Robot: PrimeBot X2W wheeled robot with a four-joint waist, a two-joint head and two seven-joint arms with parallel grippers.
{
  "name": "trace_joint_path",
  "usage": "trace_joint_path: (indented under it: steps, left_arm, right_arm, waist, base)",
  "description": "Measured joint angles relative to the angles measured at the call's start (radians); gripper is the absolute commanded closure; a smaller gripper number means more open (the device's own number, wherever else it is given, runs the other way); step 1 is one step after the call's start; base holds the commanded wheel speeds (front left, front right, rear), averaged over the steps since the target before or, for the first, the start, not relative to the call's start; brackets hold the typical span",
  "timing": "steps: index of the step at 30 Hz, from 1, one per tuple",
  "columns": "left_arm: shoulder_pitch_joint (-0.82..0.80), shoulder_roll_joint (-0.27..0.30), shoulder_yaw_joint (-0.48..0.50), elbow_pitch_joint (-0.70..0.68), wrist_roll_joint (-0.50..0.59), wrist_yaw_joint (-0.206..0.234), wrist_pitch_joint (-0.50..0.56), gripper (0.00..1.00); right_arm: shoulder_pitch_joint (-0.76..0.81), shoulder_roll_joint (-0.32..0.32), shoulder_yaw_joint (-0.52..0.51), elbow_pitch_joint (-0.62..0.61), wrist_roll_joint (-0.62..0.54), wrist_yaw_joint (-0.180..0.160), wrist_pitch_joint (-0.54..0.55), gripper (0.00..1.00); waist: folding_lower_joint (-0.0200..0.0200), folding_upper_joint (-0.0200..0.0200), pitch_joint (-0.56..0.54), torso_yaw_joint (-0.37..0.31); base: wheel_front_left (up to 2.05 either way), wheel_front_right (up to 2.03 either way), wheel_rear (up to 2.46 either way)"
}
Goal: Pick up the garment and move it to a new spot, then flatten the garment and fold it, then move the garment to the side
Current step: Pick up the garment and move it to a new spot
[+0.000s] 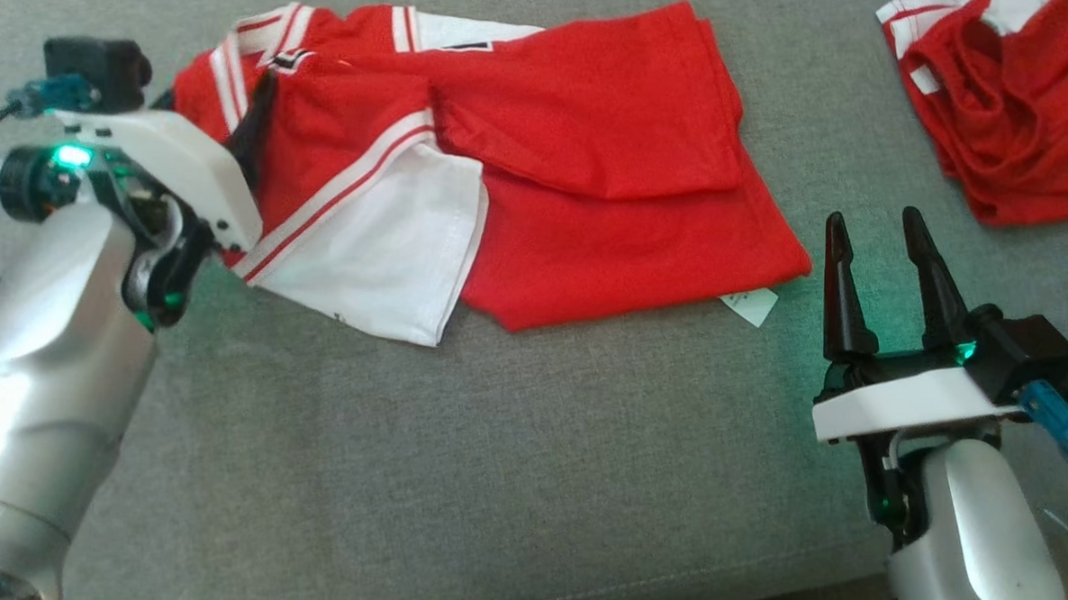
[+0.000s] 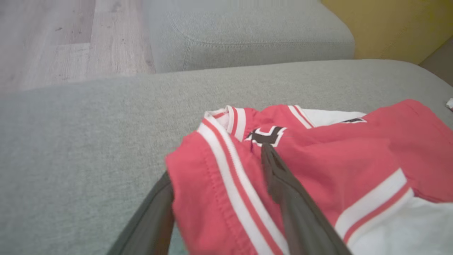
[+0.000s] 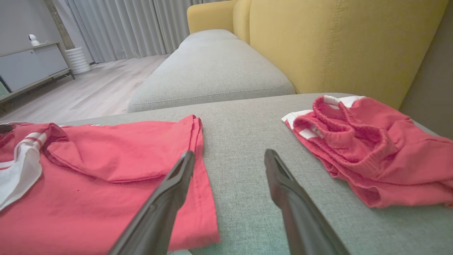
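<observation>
While both arms reach over the grey cushion, the garment lies on it towards the far side. It is a red shirt with white sleeves and red-and-white striped trim. It is folded over on itself and mostly flat, with one white sleeve turned out towards the near edge. A white label pokes out from under its near right corner.

Left gripper: at the garment's left end, by the striped collar. The jaws stand apart, with a fold of striped red cloth lying between them and not pinched. One finger lies on top of the cloth, its tip at a black-and-white badge. The other comes up beside the fold's edge and is partly hidden by it.

Right gripper: over bare cushion, just beside the garment's right edge and near the label. The jaws are spread wide with nothing between them. In the right wrist view one finger crosses the garment's edge; whether it touches cannot be told.

Second red garment: crumpled, with an elastic waistband and white trim. It sits at the cushion's far right, well apart from the shirt and near the yellow backrest.

Surroundings: pale wooden floor and grey curtains.
</observation>
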Motion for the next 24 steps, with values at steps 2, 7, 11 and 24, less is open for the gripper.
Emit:
trace_joint_path:
  steps: [2, 7, 11, 24]
  left_arm:
    - [-0.015, -0.001, -0.001, 0.013, 0.003, -0.014, -0.013, 0.00]
    - [-0.022, -0.015, -0.008, 0.031, 0.009, -0.030, -0.049, 0.00]
    - [0.000, -0.022, -0.022, 0.030, 0.017, -0.031, -0.095, 0.00]
    - [0.378, -0.044, -0.033, -0.161, -0.010, 0.049, -0.263, 0.00]
  right_arm:
    - [-0.007, 0.000, 0.000, 0.009, 0.000, 0.000, -0.003, 0.00]
    - [-0.007, 0.000, -0.001, 0.033, 0.000, 0.000, -0.004, 0.00]
    - [-0.001, 0.000, -0.007, 0.046, -0.005, 0.000, -0.004, 0.00]
    - [0.169, 0.000, -0.031, 0.042, -0.029, 0.000, 0.035, 0.00]
  waist:
    - [0.0000, 0.0000, -0.010, 0.006]
    - [-0.0001, 0.0000, -0.059, 0.025]
    - [-0.0002, 0.0000, -0.116, 0.045]
    - [-0.0004, 0.0001, -0.314, 0.131]
  base:
    - [0.00, 0.00, 0.00]
    - [0.00, 0.00, 0.00]
    - [0.00, 0.00, 0.00]
    - [0.00, 0.00, 0.00]
